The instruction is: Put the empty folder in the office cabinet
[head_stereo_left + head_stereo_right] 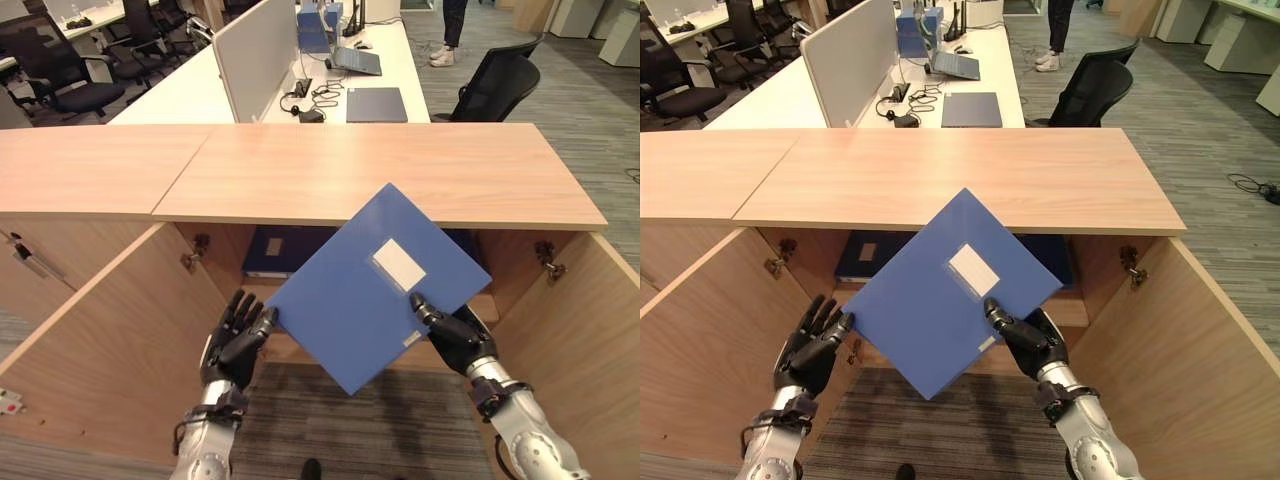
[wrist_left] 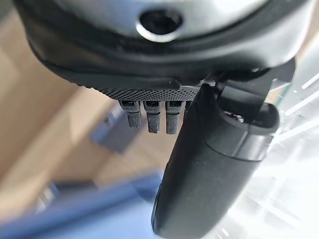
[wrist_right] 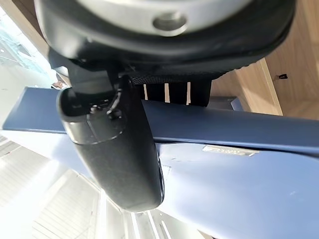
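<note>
Standing open, the wooden cabinet (image 1: pixel 560 330) has a dark binder (image 1: pixel 285 250) inside; before it a blue folder (image 1: pixel 375 295) with a blank white label (image 1: pixel 399 264) hangs cornerwise, right hand (image 1: pixel 455 330) pinching one edge, left hand (image 1: pixel 235 340) apparently touching it with straight fingers.

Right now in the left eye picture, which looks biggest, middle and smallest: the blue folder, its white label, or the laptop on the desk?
1. Blue folder, though it is nearest the camera.
2. Laptop, farther away.
3. White label.
</note>
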Tool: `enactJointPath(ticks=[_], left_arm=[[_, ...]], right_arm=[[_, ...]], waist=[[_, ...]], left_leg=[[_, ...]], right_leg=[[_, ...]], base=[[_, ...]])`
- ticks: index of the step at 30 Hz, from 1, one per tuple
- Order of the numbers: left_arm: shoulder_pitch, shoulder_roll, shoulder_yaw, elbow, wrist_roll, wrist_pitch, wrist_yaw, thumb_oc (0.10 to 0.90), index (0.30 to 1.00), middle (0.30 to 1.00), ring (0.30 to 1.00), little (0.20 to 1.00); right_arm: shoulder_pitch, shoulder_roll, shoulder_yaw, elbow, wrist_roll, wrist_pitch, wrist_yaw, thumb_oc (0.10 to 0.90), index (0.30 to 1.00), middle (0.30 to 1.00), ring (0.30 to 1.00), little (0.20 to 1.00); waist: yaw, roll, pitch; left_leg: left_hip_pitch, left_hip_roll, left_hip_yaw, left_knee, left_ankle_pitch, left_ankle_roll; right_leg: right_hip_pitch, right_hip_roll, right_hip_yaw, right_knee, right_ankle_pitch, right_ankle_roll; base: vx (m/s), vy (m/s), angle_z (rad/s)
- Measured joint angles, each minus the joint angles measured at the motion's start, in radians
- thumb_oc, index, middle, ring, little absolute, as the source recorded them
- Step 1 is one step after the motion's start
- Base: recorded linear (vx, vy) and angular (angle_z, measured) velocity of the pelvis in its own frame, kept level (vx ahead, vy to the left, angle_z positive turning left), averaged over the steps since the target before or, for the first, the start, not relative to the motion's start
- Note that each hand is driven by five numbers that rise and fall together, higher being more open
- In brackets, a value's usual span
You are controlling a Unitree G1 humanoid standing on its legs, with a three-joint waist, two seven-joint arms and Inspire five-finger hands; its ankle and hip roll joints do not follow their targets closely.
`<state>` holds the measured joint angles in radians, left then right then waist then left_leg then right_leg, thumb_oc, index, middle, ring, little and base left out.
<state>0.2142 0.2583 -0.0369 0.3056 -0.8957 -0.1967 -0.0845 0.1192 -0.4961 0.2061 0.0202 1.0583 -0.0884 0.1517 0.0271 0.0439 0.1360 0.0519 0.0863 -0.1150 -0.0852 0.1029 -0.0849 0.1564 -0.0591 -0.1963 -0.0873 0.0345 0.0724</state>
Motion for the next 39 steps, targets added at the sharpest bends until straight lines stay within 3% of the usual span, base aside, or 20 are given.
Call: enactJointPath(ticks=[8,15,17,20,26,39], left_arm=[[0.055,-0.004,-0.017,0.395,0.189,0.047,-0.047,0.8,0.9,0.9,0.9,0.9],[-0.017,-0.048,0.02,0.756,0.36,0.06,-0.03,0.8,0.9,0.9,0.9,0.9],[-0.032,-0.052,0.026,0.812,0.412,0.057,-0.027,0.8,0.9,0.9,0.9,0.9],[-0.047,-0.053,0.023,0.831,0.483,0.044,0.003,0.8,0.9,0.9,0.9,0.9],[-0.077,-0.059,-0.011,0.831,0.581,0.037,0.023,0.8,0.9,0.9,0.9,0.9],[-0.11,-0.044,-0.038,0.854,0.667,0.022,0.05,0.8,0.9,0.9,0.9,0.9]], right_arm=[[-0.001,0.023,-0.04,-0.003,0.003,0.0,0.052,0.4,0.3,0.3,0.3,0.3],[0.017,0.055,-0.039,0.016,0.001,0.0,0.081,0.4,0.3,0.3,0.3,0.3],[0.054,0.105,-0.044,0.071,0.001,-0.001,0.092,0.4,0.3,0.3,0.3,0.3],[0.073,0.169,-0.029,0.187,0.006,-0.007,0.09,0.4,0.3,0.3,0.3,0.3],[0.096,0.206,-0.001,0.357,0.006,0.003,0.048,0.4,0.3,0.3,0.3,0.3],[0.115,0.215,0.015,0.55,0.001,0.016,0.021,0.4,0.3,0.3,0.3,0.3]], waist=[[-0.003,-0.006,0.0],[-0.004,-0.015,-0.004],[-0.005,-0.022,-0.007],[-0.008,-0.022,-0.008],[-0.002,-0.022,-0.009],[0.002,-0.026,-0.017]], left_leg=[[-0.014,0.0,0.0,0.0,-0.003,-0.001],[-0.014,0.0,0.001,0.0,-0.004,-0.002],[-0.013,0.0,0.001,0.0,-0.01,-0.011],[-0.013,0.0,0.0,0.0,-0.01,-0.012],[-0.017,0.0,-0.002,0.0,-0.01,-0.012],[-0.033,-0.001,-0.008,0.0,-0.005,-0.008]], right_leg=[[-0.015,0.0,0.0,0.0,0.0,0.0],[-0.014,-0.001,-0.001,0.0,0.0,0.0],[-0.012,0.0,-0.004,0.0,-0.002,-0.002],[-0.012,0.001,-0.004,0.0,-0.001,-0.003],[-0.013,0.001,-0.006,0.0,-0.001,-0.003],[-0.027,0.001,-0.011,0.0,-0.001,-0.003]], base=[[0.0,0.0,0.0],[0.0,0.0,0.0],[0.0,0.0,0.0],[0.0,0.0,0.0],[0.0,0.0,0.0],[0.0,0.0,0.0]])
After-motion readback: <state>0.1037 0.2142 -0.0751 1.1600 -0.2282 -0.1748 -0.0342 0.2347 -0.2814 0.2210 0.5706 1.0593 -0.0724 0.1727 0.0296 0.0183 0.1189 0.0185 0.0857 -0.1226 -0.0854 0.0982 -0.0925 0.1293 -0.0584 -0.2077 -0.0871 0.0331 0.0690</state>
